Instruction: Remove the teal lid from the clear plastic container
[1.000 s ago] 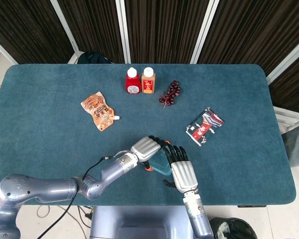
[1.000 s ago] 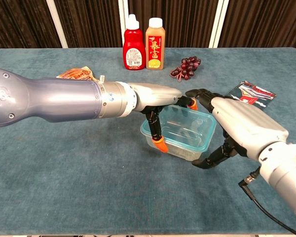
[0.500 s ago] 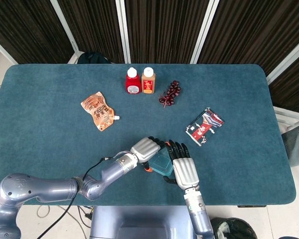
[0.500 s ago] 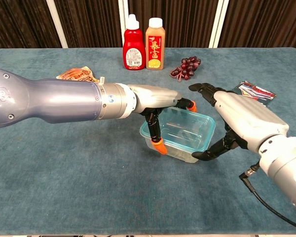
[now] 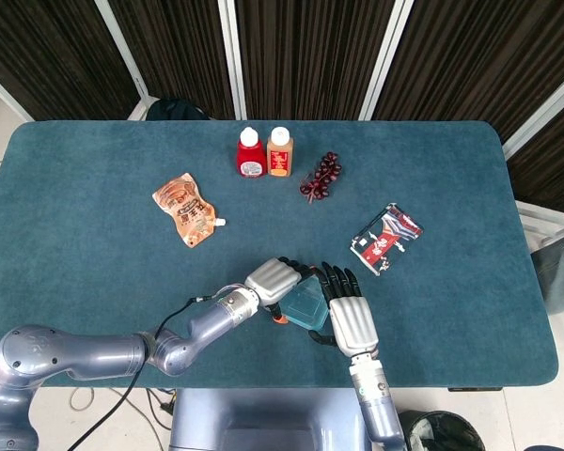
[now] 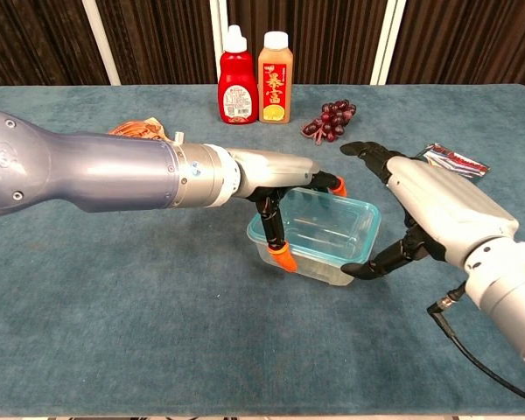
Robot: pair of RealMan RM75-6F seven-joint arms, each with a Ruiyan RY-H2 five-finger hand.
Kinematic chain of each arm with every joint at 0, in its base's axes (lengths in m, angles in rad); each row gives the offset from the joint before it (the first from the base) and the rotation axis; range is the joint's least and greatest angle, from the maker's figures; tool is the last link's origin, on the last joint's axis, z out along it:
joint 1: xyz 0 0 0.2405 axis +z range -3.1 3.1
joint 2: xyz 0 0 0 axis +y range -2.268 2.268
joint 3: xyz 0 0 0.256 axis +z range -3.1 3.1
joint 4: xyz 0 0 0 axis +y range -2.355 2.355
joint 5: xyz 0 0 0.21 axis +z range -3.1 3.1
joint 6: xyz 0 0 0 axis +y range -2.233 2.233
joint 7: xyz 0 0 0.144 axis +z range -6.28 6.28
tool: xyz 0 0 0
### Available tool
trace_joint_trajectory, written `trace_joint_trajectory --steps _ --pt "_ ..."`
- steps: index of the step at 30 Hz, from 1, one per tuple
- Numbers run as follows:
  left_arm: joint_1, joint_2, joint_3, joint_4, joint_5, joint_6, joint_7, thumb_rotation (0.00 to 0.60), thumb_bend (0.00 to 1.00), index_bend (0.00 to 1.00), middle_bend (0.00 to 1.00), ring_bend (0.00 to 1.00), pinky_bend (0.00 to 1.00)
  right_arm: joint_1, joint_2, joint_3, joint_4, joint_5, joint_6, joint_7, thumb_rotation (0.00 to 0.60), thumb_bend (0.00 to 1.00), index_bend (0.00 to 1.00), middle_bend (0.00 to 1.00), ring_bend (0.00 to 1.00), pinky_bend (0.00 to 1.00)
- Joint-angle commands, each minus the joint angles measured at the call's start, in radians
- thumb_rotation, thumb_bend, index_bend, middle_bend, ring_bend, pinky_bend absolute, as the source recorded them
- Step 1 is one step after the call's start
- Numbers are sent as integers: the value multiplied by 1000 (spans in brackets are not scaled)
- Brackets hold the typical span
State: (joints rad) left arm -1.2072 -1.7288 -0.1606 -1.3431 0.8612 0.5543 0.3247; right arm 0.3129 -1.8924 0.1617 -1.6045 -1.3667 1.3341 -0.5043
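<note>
From above, the container [image 5: 305,305] sat near the front edge of the blue table [image 5: 94,188], between two hands. The left hand [image 5: 274,280] lay over its left side, and the right hand [image 5: 350,319] was just to its right, dark fingers [image 5: 336,279] pointing away from the robot. Farther back stood a red bottle [image 5: 250,153] and an orange bottle [image 5: 279,151] side by side, with grapes [image 5: 321,177] just to their right. An orange pouch [image 5: 187,209] lay off to the left, a red and white packet [image 5: 386,238] to the right.

From the chest camera, the teal lid [image 6: 319,226] was on the box [image 6: 313,254]. The left hand [image 6: 276,179] gripped the box's left end, one orange-tipped finger [image 6: 283,254] down the front wall and another over the back rim. The right hand [image 6: 433,206] was spread wide and held nothing; its thumb [image 6: 381,261] touched the box's near right corner while the other fingers [image 6: 367,150] hovered above and behind it.
</note>
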Motion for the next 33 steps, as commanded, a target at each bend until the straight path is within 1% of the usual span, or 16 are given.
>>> trace_joint_trajectory --steps 1,11,12,16,19,30,33 --pt "-3 8 1 -7 -14 -10 -9 600 88 130 212 195 358 -2 -3 -7 30 -35 23 44 600 237 0 0 0 0" --pt "-27 21 20 -6 -43 -32 -11 600 88 138 212 201 359 -4 -13 -16 93 -80 58 122 600 238 0 0 0 0" --pt "-30 20 22 -5 -44 -34 -11 600 88 138 212 206 360 -3 -14 -15 98 -83 60 128 600 249 0 0 0 0" --pt "-40 16 23 -2 -49 -34 -14 600 88 138 213 212 362 1 -18 -11 118 -96 70 145 600 345 0 0 0 0" --pt "-45 13 24 0 -51 -32 -16 600 88 138 212 212 362 2 -18 -11 128 -96 70 146 600 384 0 0 0 0" --pt "-49 14 30 -5 -57 -27 -37 600 88 138 211 212 362 -4 -18 -26 148 -93 70 155 600 402 0 0 0 0" --pt "-46 17 23 -10 -63 -31 -56 600 88 137 208 212 360 -1 -19 -35 167 -111 75 161 600 454 0 0 0 0"
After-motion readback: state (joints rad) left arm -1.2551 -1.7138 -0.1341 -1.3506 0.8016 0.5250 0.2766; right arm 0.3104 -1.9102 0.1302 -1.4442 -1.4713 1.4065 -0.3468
